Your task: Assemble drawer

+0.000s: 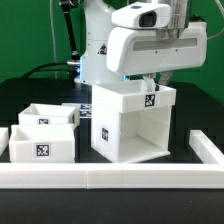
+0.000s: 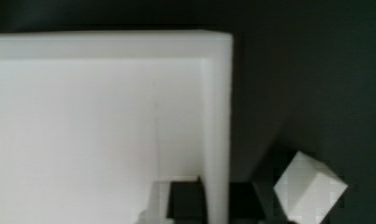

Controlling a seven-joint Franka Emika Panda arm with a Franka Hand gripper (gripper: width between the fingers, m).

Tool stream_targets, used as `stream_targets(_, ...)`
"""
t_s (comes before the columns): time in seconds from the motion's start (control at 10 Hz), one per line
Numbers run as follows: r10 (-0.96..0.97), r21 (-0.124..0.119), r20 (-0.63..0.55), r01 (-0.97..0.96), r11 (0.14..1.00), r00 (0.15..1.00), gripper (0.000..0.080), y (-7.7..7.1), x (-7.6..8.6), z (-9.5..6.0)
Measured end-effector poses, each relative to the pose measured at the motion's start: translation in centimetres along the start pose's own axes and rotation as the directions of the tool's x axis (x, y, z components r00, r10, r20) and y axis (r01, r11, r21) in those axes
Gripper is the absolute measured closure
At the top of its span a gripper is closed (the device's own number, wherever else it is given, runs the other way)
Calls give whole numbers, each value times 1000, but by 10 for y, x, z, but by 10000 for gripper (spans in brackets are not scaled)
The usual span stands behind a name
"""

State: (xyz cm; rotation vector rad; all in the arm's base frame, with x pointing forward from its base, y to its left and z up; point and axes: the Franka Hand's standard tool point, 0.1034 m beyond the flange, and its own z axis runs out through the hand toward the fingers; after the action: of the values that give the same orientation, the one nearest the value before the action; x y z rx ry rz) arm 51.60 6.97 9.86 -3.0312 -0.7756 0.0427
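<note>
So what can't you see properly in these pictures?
- The tool: in the exterior view its tips are small and pale against the housing, so open or shut is unclear.
- The fingers: the wrist view is blurred and its edge cuts them off.
- The rear tray: the front tray hides its lower part in the exterior view.

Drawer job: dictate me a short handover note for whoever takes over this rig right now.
Claw: down at the housing's top edge, fingers either side of one wall. Whether it is gripping cannot be told.
Housing: upright, open front facing the exterior camera, nothing inside.
Nearer tray and farther tray: loose, on the exterior view's left of the housing.
Done: no tray is in yet.
Left: both trays go into the housing.
</note>
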Motion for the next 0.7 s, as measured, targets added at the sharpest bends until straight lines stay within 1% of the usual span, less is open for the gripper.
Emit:
stream_targets(0.1,4,-1,-5,-4,1000,1000,762,4,2,0)
stream_targets(0.3,18,-1,-4,-18,1000,1000,762,3,2,0)
stream_targets(0.6,188,5,-4,-188,982,982,762,1,3,0)
stream_targets(0.7,320,15,1,-320,947,948,762,0,6,0)
